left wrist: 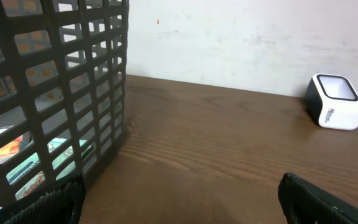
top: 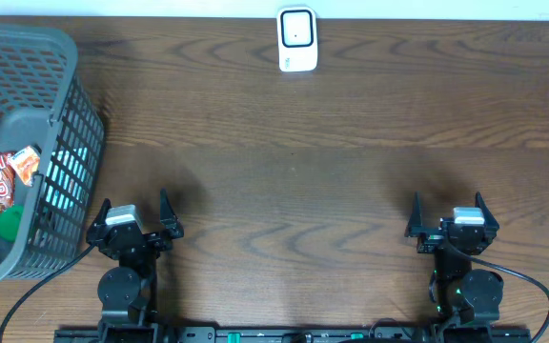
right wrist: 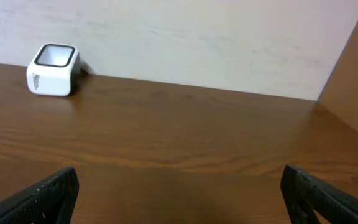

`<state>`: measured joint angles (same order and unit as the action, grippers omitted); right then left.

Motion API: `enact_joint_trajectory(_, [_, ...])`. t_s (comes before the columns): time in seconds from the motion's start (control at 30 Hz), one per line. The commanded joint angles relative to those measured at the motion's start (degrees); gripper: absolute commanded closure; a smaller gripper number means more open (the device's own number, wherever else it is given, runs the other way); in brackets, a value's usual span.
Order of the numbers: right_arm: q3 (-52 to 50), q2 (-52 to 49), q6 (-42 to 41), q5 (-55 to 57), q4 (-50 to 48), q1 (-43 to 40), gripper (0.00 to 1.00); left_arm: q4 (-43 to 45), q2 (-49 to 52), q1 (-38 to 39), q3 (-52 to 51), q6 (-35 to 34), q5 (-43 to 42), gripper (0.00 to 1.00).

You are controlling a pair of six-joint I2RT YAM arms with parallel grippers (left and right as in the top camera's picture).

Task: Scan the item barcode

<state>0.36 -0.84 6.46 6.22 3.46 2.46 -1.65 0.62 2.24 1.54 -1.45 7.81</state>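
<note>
A white barcode scanner (top: 296,39) with a dark window stands at the far middle of the table; it also shows in the left wrist view as the scanner (left wrist: 335,101) and in the right wrist view as the scanner (right wrist: 53,69). Packaged items (top: 6,186), red, orange and green, lie inside a grey mesh basket (top: 60,57) at the left; through its wall I see the packages (left wrist: 17,162). My left gripper (top: 133,211) is open and empty near the front left, beside the basket. My right gripper (top: 449,217) is open and empty near the front right.
The basket wall (left wrist: 73,81) rises close to the left of my left fingers (left wrist: 48,202). A pale wall runs behind the table's far edge. In the right wrist view a brown panel (right wrist: 356,68) stands at the right.
</note>
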Motion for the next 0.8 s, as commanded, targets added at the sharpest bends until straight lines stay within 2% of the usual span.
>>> enact_joint_trajectory(0.0, [-0.04, 0.17, -0.63, 0.55, 0.17, -0.55, 0.01, -1.92, -0.28, -0.31, -1.27, 0.37, 0.15, 0.01])
enact_joint_trajectory(0.47, [-0.04, 0.17, -0.63, 0.55, 0.17, -0.55, 0.01, -1.40, -0.28, -0.28, -1.27, 0.33, -0.52, 0.01])
enact_joint_trajectory(0.53, [-0.04, 0.17, -0.63, 0.55, 0.17, -0.55, 0.01, -2.19, -0.28, -0.28, -1.27, 0.28, -5.53, 0.01])
enact_joint_trajectory(0.67, [-0.04, 0.17, -0.63, 0.55, 0.17, -0.55, 0.01, -2.14, -0.11, -0.28, -0.44, 0.31, -23.74, 0.01])
enact_joint_trajectory(0.77, [-0.04, 0.17, -0.63, 0.55, 0.17, -0.55, 0.01, -1.75, 0.50, -0.17, 1.33, -1.05, -28.04, 0.01])
